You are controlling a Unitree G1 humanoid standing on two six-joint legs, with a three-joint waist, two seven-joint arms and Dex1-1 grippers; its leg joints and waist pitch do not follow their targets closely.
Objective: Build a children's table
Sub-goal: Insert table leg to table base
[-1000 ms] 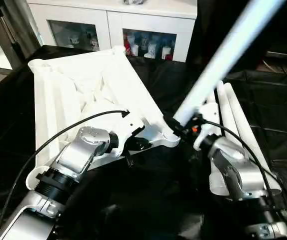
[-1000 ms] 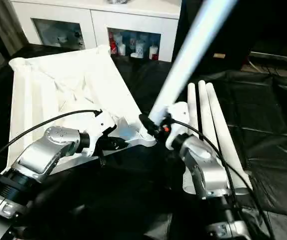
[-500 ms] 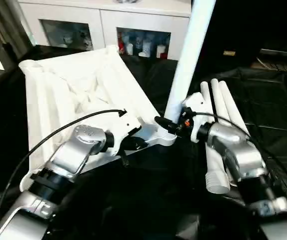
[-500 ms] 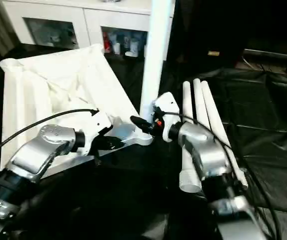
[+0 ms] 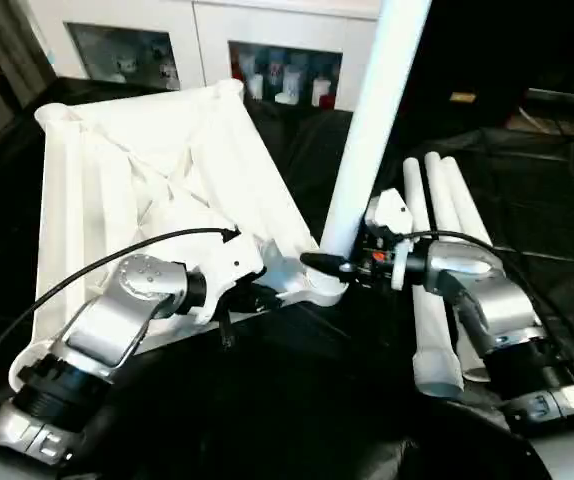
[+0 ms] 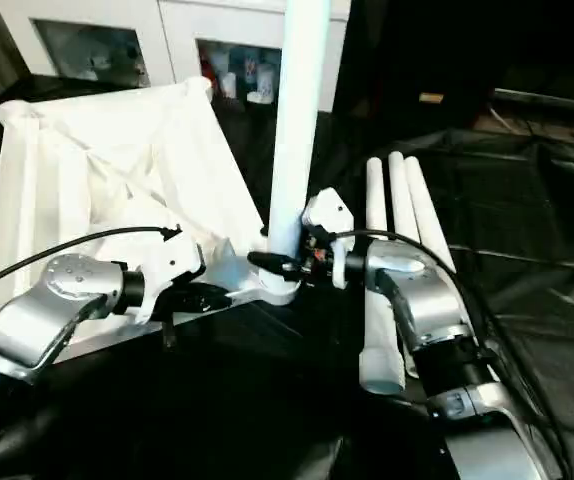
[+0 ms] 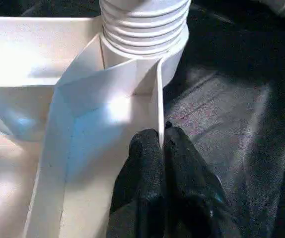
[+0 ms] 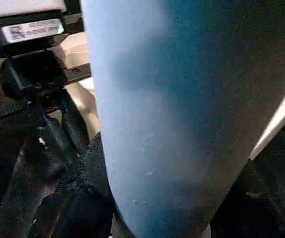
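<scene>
My left gripper (image 7: pixel 161 148) was pinched shut on a thin rib at the near corner of the tabletop (image 5: pixel 147 170), which lay underside up on the black cloth (image 5: pixel 557 200). My right gripper (image 5: pixel 339 264) was clamped round the foot of a leg (image 5: pixel 372 120), just above the corner socket (image 5: pixel 324 290). That leg stood close to upright in the socket, its threaded end only partly down, several ridges still bare in the left wrist view.

I judged the main risk to be cross-threading: any lean in the leg while I turned it could jam the ridges or pop the end out. My hold on the rib was narrow, so a hard twist could slip it free and let the tabletop swing on the cloth.

The two grippers sat close together at that corner, with little room for my right wrist to turn without fouling the left one. To the right, three spare legs (image 5: pixel 437 270) lay side by side, near my right forearm, and a wide sweep could roll them. Beyond the tabletop's far edge stood a white cabinet (image 5: pixel 207 30); the cloth on the far right offered open room.
</scene>
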